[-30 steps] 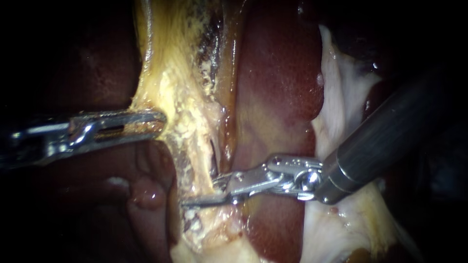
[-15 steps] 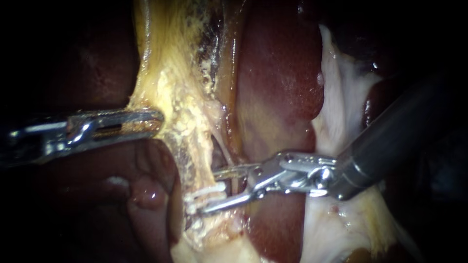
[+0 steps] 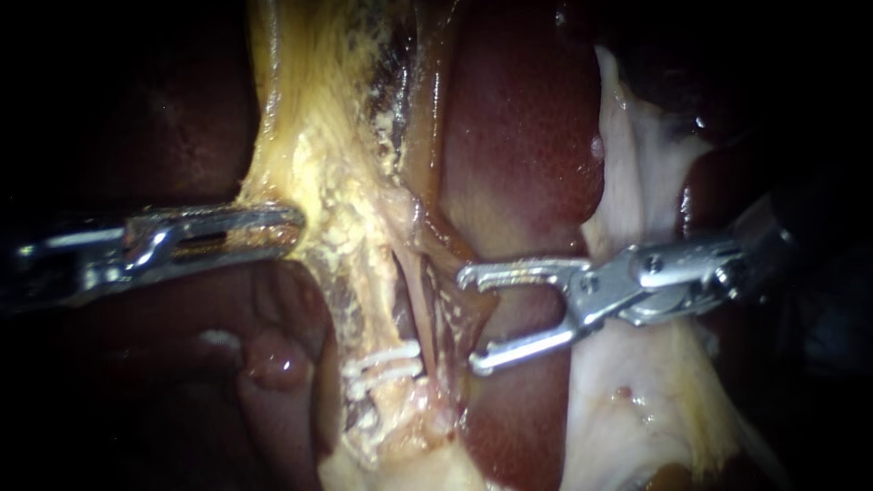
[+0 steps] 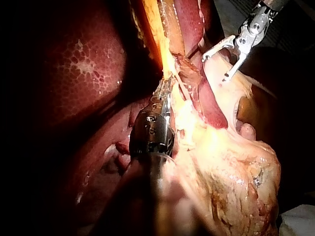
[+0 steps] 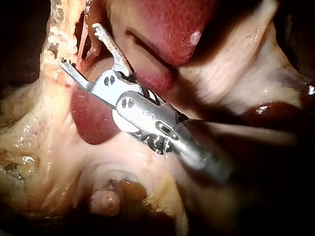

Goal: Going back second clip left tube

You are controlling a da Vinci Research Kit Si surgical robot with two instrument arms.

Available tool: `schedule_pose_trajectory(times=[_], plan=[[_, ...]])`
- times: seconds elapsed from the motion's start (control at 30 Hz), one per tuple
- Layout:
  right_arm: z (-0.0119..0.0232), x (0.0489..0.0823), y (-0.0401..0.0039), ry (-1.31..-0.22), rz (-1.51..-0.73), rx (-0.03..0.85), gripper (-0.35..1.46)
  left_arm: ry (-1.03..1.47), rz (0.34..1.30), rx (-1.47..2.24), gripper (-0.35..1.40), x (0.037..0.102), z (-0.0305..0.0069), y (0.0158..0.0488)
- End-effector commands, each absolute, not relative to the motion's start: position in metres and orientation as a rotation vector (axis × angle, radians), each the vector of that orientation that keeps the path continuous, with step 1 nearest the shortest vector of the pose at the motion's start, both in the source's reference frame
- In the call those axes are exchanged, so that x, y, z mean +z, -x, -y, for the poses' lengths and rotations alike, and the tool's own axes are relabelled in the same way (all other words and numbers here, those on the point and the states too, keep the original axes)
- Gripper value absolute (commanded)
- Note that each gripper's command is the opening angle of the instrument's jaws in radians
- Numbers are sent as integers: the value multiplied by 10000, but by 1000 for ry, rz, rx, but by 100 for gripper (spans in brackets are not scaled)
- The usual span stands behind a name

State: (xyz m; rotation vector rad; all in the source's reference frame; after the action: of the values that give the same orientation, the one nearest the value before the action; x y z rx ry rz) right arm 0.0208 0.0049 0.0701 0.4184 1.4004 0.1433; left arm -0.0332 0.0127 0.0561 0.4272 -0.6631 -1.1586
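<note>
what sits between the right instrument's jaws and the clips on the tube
A thin strand of tissue beside the clips, and a brown fold of tissue that reaches out to the tips of the right instrument's open jaws.

**Liver, fat and pale membrane around the working site**

In the endoscope view the liver is a dark red, glossy lobe running down the middle. A band of yellow fatty tissue, crumbly and speckled with pale grains, lies against its left edge. On the liver's right edge a pale whitish membrane drapes over it and widens lower down. 1 small rounded pink lump sits just left of the fatty band, low in the view. In the left wrist view the liver surface shows a fine honeycomb pattern, and a white cloth lies past the edge of the pale, lumpy tissue.
</note>
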Motion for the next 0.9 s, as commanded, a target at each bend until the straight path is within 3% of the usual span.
schedule_pose_trajectory(times=[0.03, 0.3, 0.67, 0.9], plan=[[-52, 698, -203, -406, -1397, 135, 60, -426, 663, -1158, -35, 562, -127, 333], [-56, 693, -193, -382, -1396, 121, 60, -430, 674, -1150, -35, 586, -116, 342], [-54, 692, -194, -375, -1398, 110, 60, -450, 623, -1128, -35, 674, -118, 364], [-54, 692, -193, -375, -1399, 110, 60, -454, 621, -1127, -35, 675, -115, 373]])
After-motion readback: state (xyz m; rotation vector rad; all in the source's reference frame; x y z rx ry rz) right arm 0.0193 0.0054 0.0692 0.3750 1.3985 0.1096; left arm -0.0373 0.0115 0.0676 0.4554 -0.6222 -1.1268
